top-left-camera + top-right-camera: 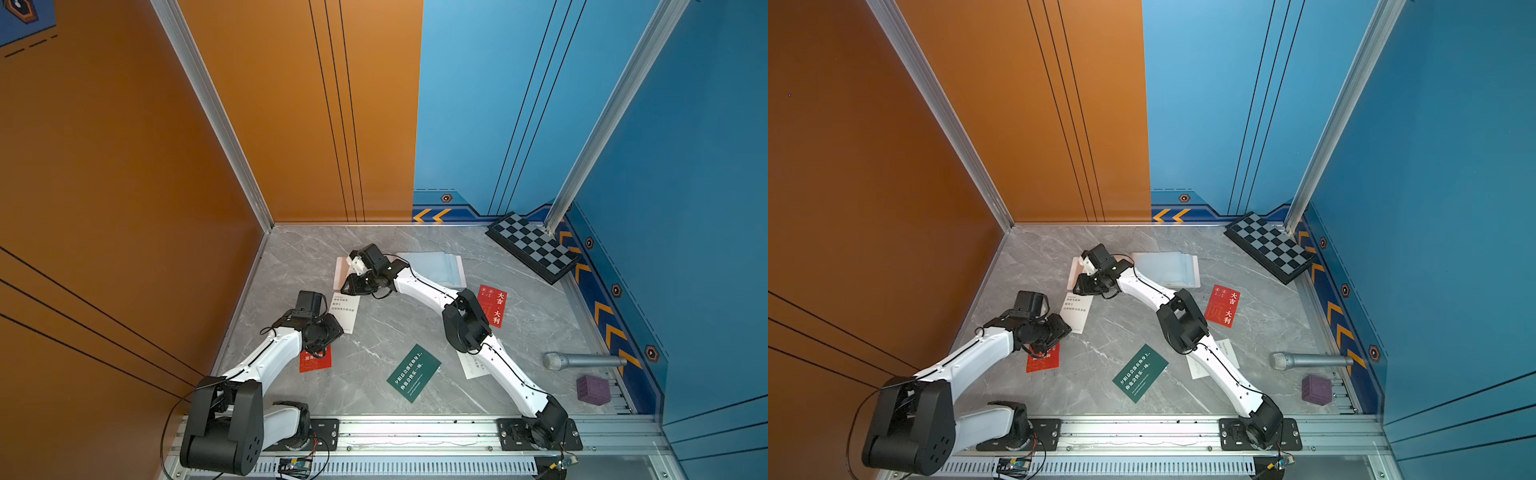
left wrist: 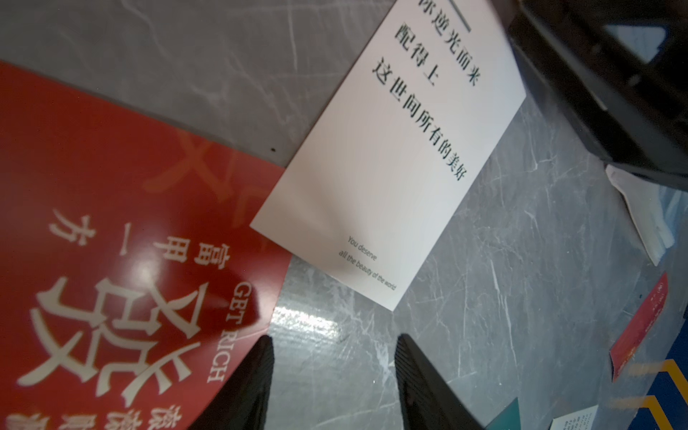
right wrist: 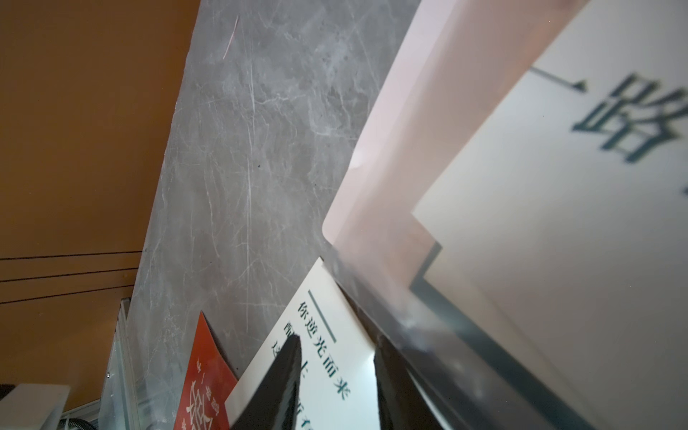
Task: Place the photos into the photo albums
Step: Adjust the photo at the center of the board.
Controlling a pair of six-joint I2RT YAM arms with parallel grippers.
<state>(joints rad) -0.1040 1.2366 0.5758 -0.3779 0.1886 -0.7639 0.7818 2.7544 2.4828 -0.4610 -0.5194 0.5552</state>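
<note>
Right gripper point(image 3: 337, 344), jaws apart, hovers at photo album point(image 3: 391, 167) corner.

A black-and-grey checkered board point(image 1: 534, 249) sits in the far right corner of a grey marble tabletop point(image 1: 386, 328), at the foot of the blue wall point(image 1: 478, 104), as seen in both top views. Near the table's right edge a silver microphone point(image 1: 584, 360) lies flat, its mesh head pointing inward. A purple cube point(image 1: 593, 390) rests near it, closer to the aluminium rail point(image 1: 415, 432) along the front. An orange wall point(image 1: 124, 166) closes the left side.
</note>
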